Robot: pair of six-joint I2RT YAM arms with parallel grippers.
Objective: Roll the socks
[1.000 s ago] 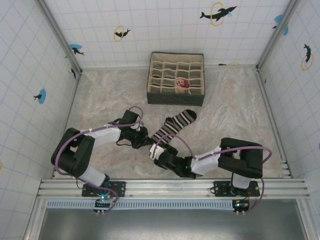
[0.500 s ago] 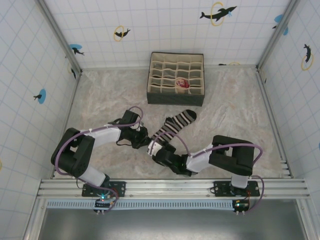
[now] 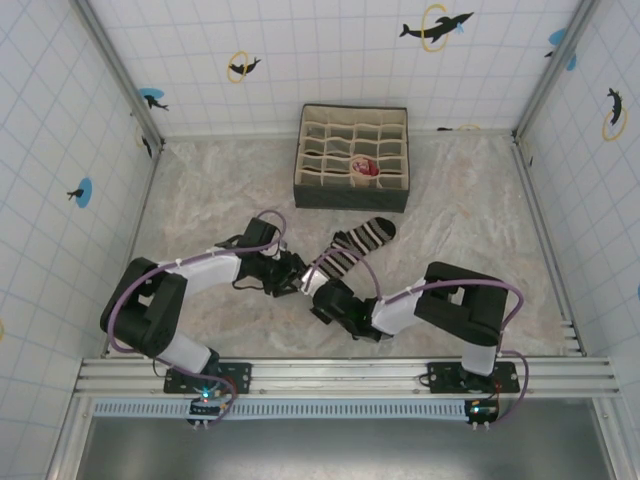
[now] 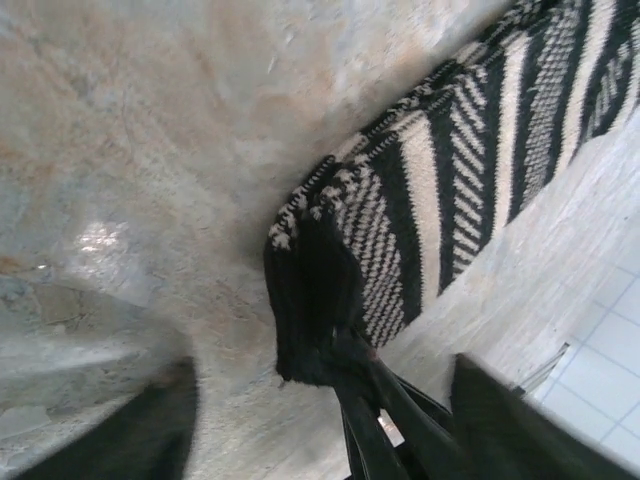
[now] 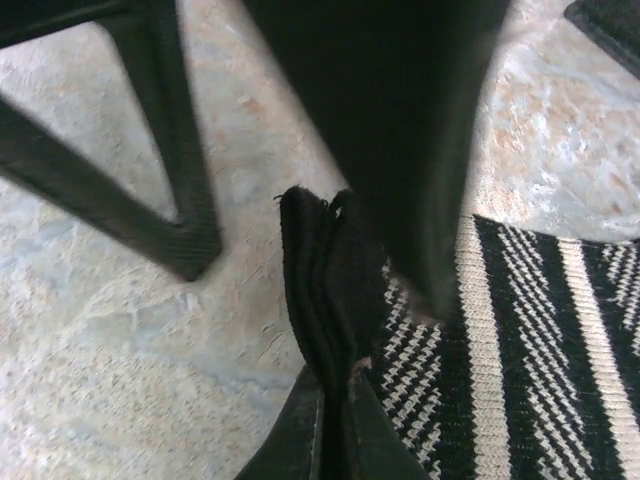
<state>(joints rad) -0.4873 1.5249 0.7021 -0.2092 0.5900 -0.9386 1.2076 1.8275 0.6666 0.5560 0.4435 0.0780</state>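
Note:
A black, white and grey striped sock (image 3: 352,250) lies slanted on the table, toe towards the box. Its black cuff (image 4: 310,300) is at the near end. My right gripper (image 5: 337,385) is shut on that cuff (image 5: 325,290), pinching the folded edge, and stands at the sock's near end (image 3: 318,292). My left gripper (image 3: 297,280) is open, its two fingers spread either side of the cuff (image 4: 325,368) and clear of the fabric. In the right wrist view the left gripper's fingers (image 5: 175,160) stand over the cuff.
A beige gridded organiser box (image 3: 316,190) stands at the back centre. One of its cells holds a small pale and red fabric roll (image 3: 363,167). Tiled walls close in the left, right and back. Both arms crowd the near middle.
My left gripper has opened and let go of the cuff. My right gripper has moved a little towards the back and shut on the cuff.

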